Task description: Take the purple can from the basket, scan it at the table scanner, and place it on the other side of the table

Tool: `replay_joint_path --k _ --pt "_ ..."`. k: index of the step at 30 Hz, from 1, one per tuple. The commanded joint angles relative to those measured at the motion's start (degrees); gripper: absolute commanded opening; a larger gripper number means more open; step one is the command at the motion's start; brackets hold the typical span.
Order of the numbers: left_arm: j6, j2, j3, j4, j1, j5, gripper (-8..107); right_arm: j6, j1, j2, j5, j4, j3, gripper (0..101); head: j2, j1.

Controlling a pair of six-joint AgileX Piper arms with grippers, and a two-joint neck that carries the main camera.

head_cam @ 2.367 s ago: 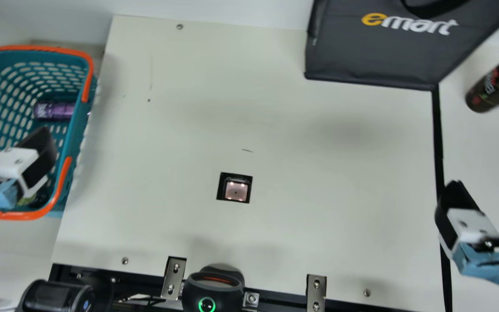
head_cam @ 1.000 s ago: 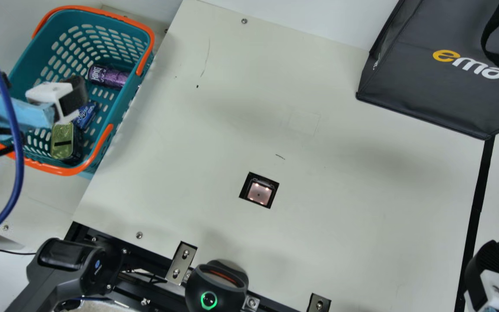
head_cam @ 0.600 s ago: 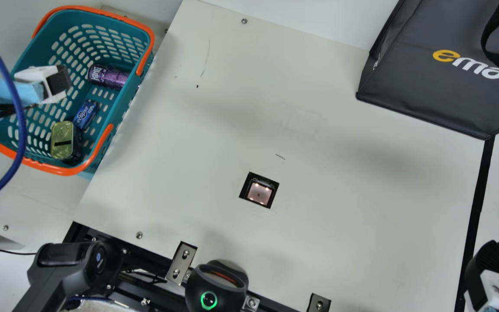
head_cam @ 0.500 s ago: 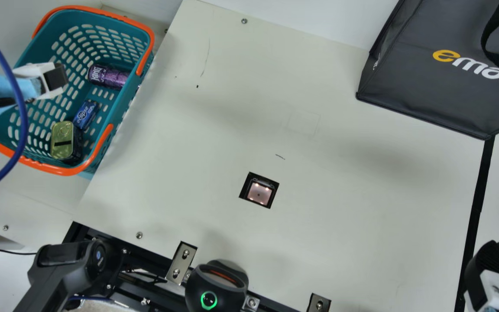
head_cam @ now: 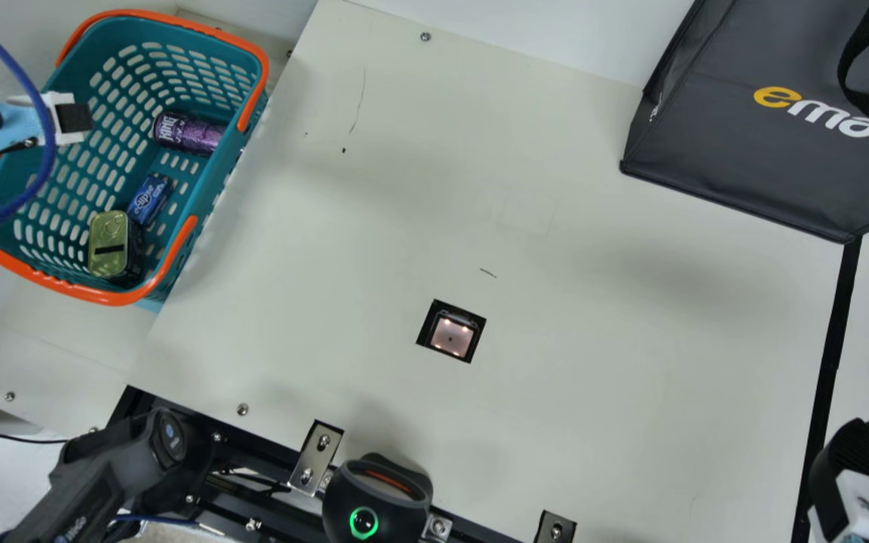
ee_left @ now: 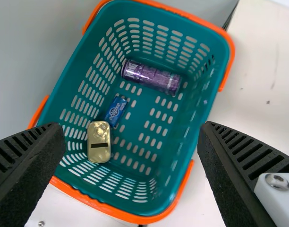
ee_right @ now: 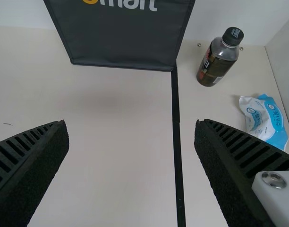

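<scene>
- In the left wrist view, the purple can [ee_left: 151, 76] is lying on its side inside the basket [ee_left: 231, 52], and the picking is, I think, only beginning.
- There the left claw [ee_left: 131, 131] is standing widely spread, and it is holding nothing. A gold-lidded tin [ee_left: 98, 142] and a blue pack [ee_left: 115, 111] are lying in the same basket, apart from the can.
- In the main view, the scanner [head_cam: 452, 337] is showing small lights in the worktop [head_cam: 329, 302], and the can is lying at about 10 o'clock from it. So the scanning is remaining to do, and also the carrying toward the 3 o'clock side.
- At about 2 o'clock from the scanner, a dark bag [head_cam: 751, 151] is standing.
- In the right wrist view, the right claw [ee_right: 130, 126] is also staying spread, and it is gripping nothing. A bottle [ee_right: 219, 59] and a white-and-blue packet [ee_right: 265, 120] are resting there; the placing of the can is remaining too.
</scene>
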Motion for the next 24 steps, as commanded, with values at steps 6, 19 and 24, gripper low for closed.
replay_joint_path --k 6,19,24 --pt "3.9 6.22 -0.42 -0.39 0.83 -2.64 90 0.0 0.0 0.0 0.0 0.0 0.0 95 0.14 -1.75" --pt "2.56 17.47 -2.24 -1.4 -1.87 -7.54 90 0.0 0.0 0.0 0.0 0.0 0.0 95 0.14 -1.75" --pt "-0.73 21.78 -2.75 -1.66 -3.18 -9.67 90 0.0 0.0 0.0 0.0 0.0 0.0 95 0.14 -1.75"
